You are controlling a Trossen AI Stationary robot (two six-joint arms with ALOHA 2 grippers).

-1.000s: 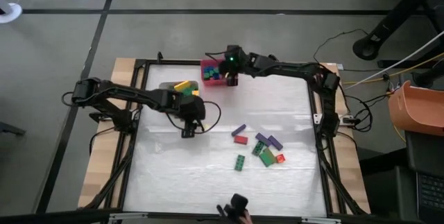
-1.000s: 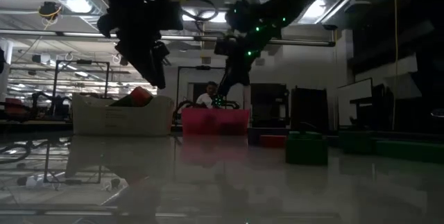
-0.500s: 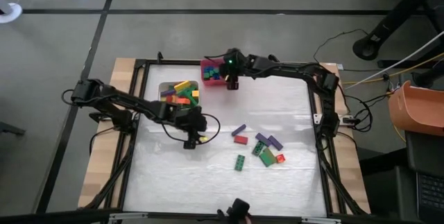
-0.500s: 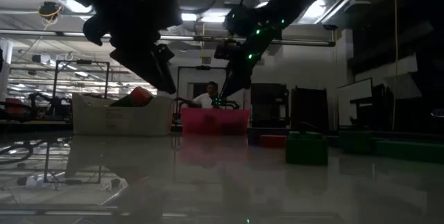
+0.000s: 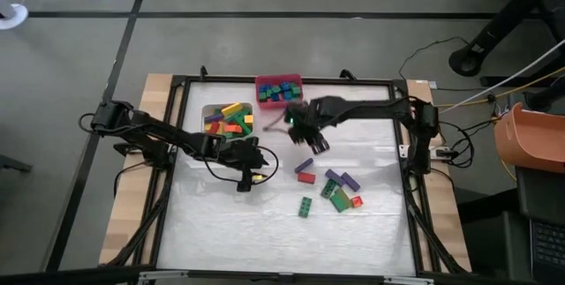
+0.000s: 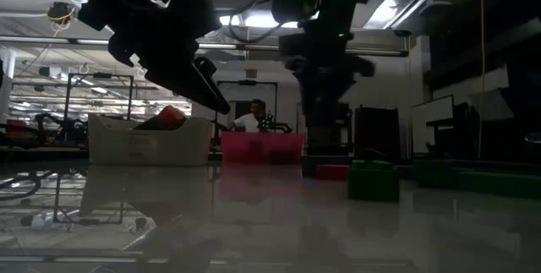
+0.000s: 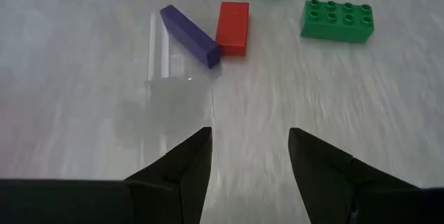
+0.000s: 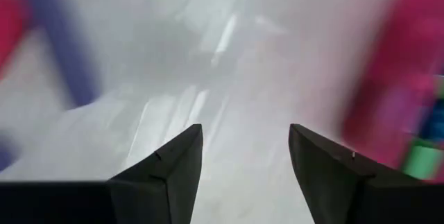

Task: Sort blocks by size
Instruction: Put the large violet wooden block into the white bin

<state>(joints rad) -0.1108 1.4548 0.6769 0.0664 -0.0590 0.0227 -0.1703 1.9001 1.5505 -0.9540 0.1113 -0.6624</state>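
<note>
Several loose blocks lie flat on the white table right of centre: a purple bar (image 5: 304, 165), a red block (image 5: 306, 178), a green block (image 5: 305, 206) and a mixed cluster (image 5: 341, 192). My left gripper (image 5: 246, 184) hovers open left of them. Its wrist view shows the purple bar (image 7: 189, 35), the red block (image 7: 233, 28) and a green block (image 7: 337, 21) ahead of its empty fingers (image 7: 184, 165). My right gripper (image 5: 315, 146) is open and empty, above the table just beyond the purple bar. Its wrist view is blurred.
A red bin (image 5: 279, 78) holding small blocks stands at the far edge. A white bin (image 5: 205, 108) with long blocks stands left of it. Bare table lies near the front edge and at the left. A person shows in the room beyond the table (image 6: 251, 119).
My right gripper has swung from above the red bin toward the table's near edge and now stands over the table by the purple bar. My left gripper has left the white bin, moved a little toward the near edge and down, and tipped to a flatter slant.
</note>
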